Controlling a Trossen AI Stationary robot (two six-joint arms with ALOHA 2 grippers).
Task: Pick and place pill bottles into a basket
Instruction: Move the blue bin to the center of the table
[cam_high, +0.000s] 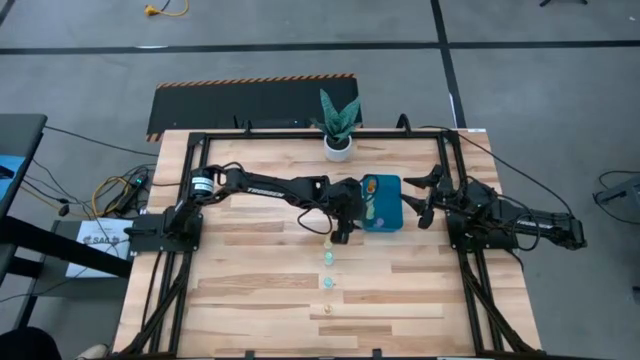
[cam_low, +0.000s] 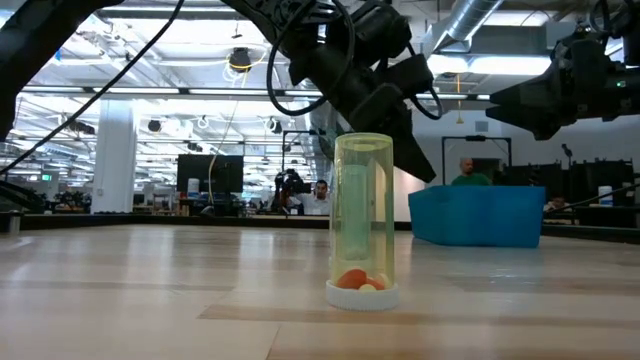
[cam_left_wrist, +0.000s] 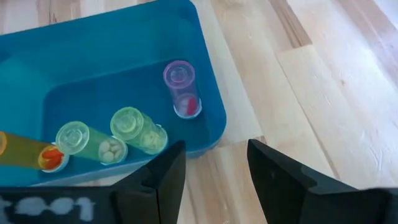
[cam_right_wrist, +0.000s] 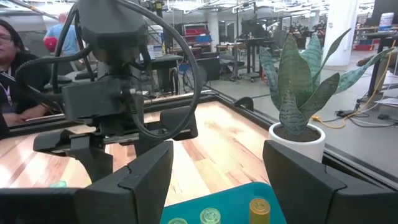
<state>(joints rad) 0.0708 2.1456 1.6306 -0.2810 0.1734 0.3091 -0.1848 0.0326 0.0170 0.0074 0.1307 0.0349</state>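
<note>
Four small bottles lying in the basket (cam_high: 381, 202), four more standing in a row on the wood.

Plenty of bare plank table (cam_high: 250, 270) toward the near edge, with only the row of loose pill bottles (cam_high: 327, 258) crossing it; tighter at the far edge, where the potted plant (cam_high: 338, 125) sits just beyond the basket. Left gripper (cam_high: 340, 228) just beside the basket's near-left corner, fingers (cam_left_wrist: 155, 183) partly open and empty, rim just ahead of them. Right gripper (cam_high: 425, 198) at the basket's other side, fingers parted, empty. Basket: smooth teal plastic, rounded corners. Inside: pink bottle (cam_left_wrist: 181, 88), two green, one orange, all clear-walled cylinders.
</note>
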